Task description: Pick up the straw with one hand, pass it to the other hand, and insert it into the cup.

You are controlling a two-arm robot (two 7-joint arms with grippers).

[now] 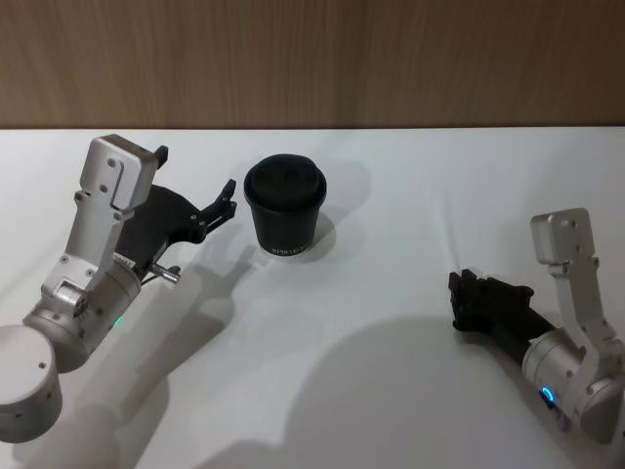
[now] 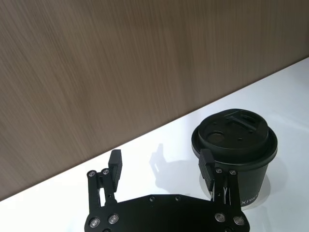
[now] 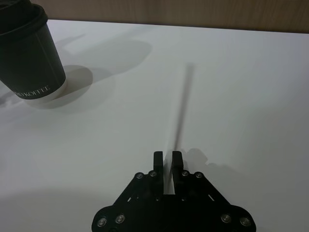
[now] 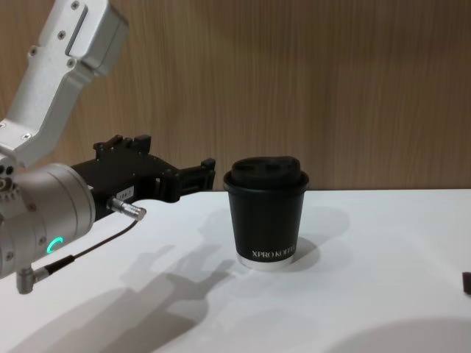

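The cup (image 1: 283,207) is found upright at the centre of the table (image 1: 420,195), closed by its lid, with the left gripper (image 2: 161,164) held just to its left, fingers spread wide, while the straw (image 3: 167,169) is pinched between the near-closed fingers of the right gripper (image 3: 167,157) at near right.

Bright, even light; cup (image 4: 267,213) casts soft doubled shadows on white table (image 1: 391,322); lamps probably overhead.

Left gripper (image 2: 161,162) wide, right gripper (image 3: 167,158) tight.
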